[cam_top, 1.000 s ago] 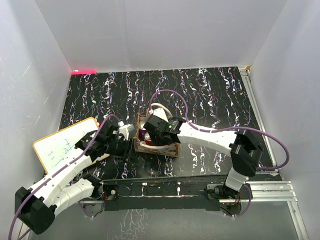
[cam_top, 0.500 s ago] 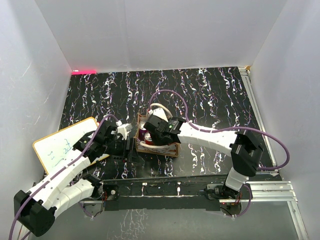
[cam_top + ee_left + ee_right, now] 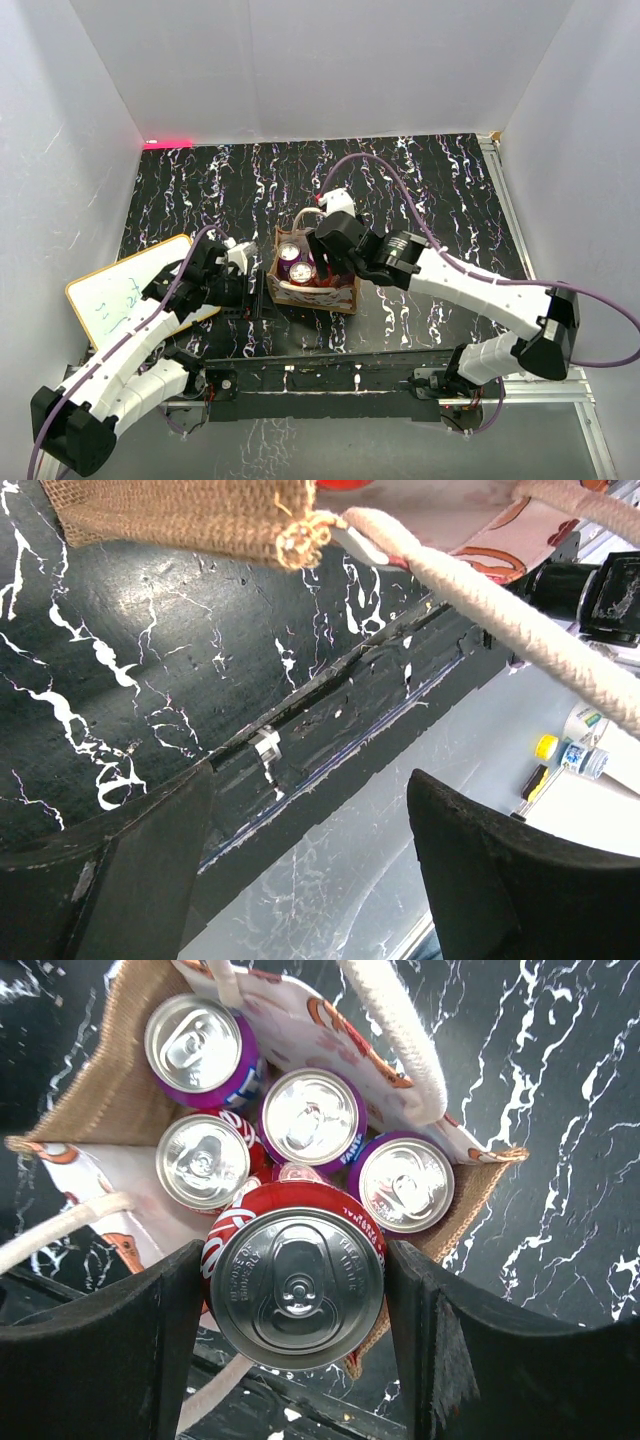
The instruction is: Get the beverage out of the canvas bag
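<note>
The canvas bag [image 3: 312, 291] stands near the table's front edge, tan-brown with white rope handles [image 3: 395, 1030]. In the right wrist view the canvas bag [image 3: 108, 1085] holds several upright cans: purple ones [image 3: 310, 1115] and a red one [image 3: 203, 1160]. My right gripper [image 3: 297, 1285] is shut on a red beverage can [image 3: 297, 1278], held upright above the bag's opening; the right gripper [image 3: 326, 266] hangs over the bag's right half. My left gripper [image 3: 257, 297] is open and empty just left of the bag. In the left wrist view the left gripper [image 3: 310, 860] is below the bag's corner [image 3: 200, 520].
A white board with an orange rim [image 3: 128, 293] lies at the front left under my left arm. Black marbled table [image 3: 420, 190] stretches behind and right of the bag. White walls close in the back and sides. The table's front edge [image 3: 330, 730] runs right by the left gripper.
My right gripper has risen with the red can, uncovering can tops in the bag. The left gripper has stayed about where it was, beside the bag.
</note>
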`<action>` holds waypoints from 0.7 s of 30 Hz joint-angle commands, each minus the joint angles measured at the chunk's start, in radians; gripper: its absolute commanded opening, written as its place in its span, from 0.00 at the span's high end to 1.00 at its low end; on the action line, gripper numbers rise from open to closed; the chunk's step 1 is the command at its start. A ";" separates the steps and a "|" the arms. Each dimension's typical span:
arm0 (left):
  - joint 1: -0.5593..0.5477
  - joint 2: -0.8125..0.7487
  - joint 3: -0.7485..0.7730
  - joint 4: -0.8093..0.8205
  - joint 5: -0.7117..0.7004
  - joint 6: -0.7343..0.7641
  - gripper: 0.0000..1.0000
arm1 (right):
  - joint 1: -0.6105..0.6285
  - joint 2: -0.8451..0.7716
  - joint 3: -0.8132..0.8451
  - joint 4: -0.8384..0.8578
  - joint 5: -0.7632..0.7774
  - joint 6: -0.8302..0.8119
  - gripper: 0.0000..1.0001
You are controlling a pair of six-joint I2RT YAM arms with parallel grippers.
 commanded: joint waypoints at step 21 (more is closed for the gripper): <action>0.104 0.023 -0.002 -0.013 0.099 0.045 0.24 | -0.085 -0.199 0.129 -0.044 0.472 -0.115 0.92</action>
